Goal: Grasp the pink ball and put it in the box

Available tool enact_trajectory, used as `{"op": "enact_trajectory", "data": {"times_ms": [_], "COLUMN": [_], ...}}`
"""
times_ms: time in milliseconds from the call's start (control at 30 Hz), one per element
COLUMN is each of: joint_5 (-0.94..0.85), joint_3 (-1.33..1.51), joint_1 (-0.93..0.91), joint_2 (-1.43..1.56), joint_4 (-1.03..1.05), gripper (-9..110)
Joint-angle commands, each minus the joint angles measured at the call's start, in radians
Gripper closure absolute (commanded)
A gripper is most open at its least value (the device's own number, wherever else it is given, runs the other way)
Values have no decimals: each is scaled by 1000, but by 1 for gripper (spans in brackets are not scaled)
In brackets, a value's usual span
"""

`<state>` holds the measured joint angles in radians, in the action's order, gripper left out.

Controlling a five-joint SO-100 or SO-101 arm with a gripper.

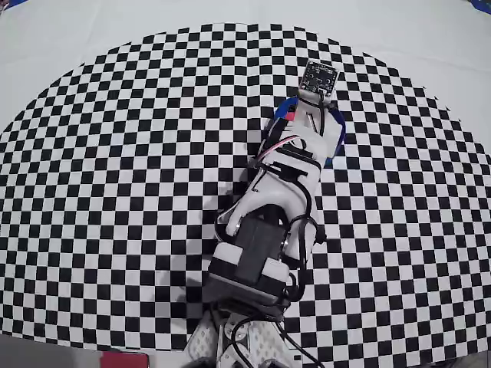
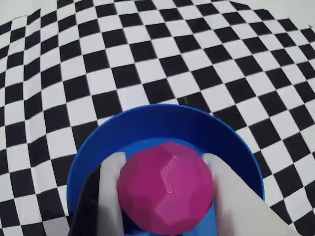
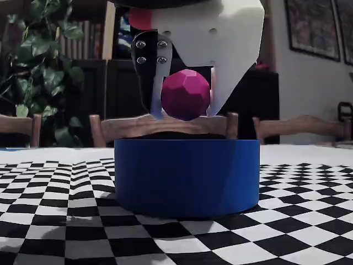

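The claw (image 3: 186, 113) is pinching the pink ball (image 3: 185, 94) between both fingers, right above the blue box (image 3: 187, 175), clear of its rim. Round ball, so no long axis. The overhead view hides the ball; the arm (image 1: 268, 222) probably covers it.

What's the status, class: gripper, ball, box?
Gripper shut on pink ball. Ball held above blue box, not yet released. Nothing in the way.

The checkered table (image 1: 115, 192) is being viewed straight down from high overhead. The box (image 2: 147, 128) is being looked into closely from the wrist. It (image 3: 187, 176) is also being faced side-on, near, from table height.
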<state>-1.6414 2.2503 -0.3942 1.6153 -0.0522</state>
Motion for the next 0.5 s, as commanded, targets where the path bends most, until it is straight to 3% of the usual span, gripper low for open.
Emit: {"op": "enact_trajectory", "data": {"times_ms": [0,33,100,200,467], "joint_5": [3,0,5,5,58], "joint_3": [-5,-5,-3,12,29], "joint_1": [-3,-3,-8,-11,-3], "joint_2": [37,37,37,37,69], "joint_4": [-18,-18,-26,-61,-101], "gripper": [101,100,79,68,66]}}
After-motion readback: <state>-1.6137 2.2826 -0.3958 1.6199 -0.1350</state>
